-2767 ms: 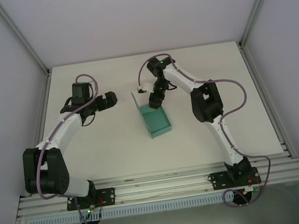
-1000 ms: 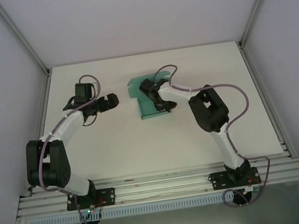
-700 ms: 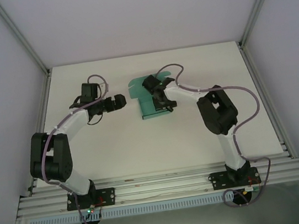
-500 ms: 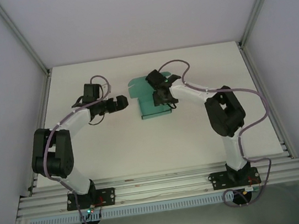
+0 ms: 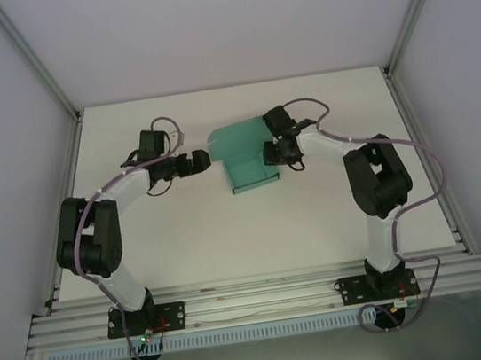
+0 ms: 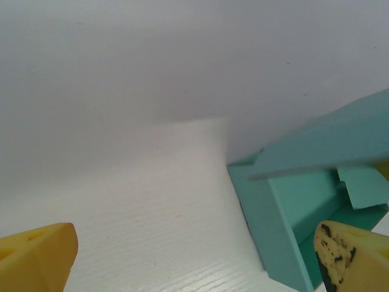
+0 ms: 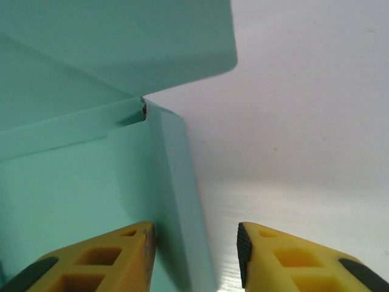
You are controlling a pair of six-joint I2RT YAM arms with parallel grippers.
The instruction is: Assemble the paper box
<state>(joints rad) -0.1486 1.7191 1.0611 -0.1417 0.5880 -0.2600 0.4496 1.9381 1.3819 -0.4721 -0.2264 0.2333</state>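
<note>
Standing by the table (image 5: 168, 235), I see the paper box (image 5: 248, 168) just past its centre toward 12 o'clock. Its mouth faces up, its long axis runs roughly 9 to 3, and the lid flap (image 5: 239, 135) rises at the 12 o'clock side. The right gripper (image 5: 271, 154) straddles the 3 o'clock side wall (image 7: 179, 201), jaws partly apart and not clamping it. The left gripper (image 5: 205, 160) gapes wide at 9 o'clock, holding nothing. My worry is that such thin card is light: a squeeze or sideways nudge could buckle that wall or skid the box askew.
</note>
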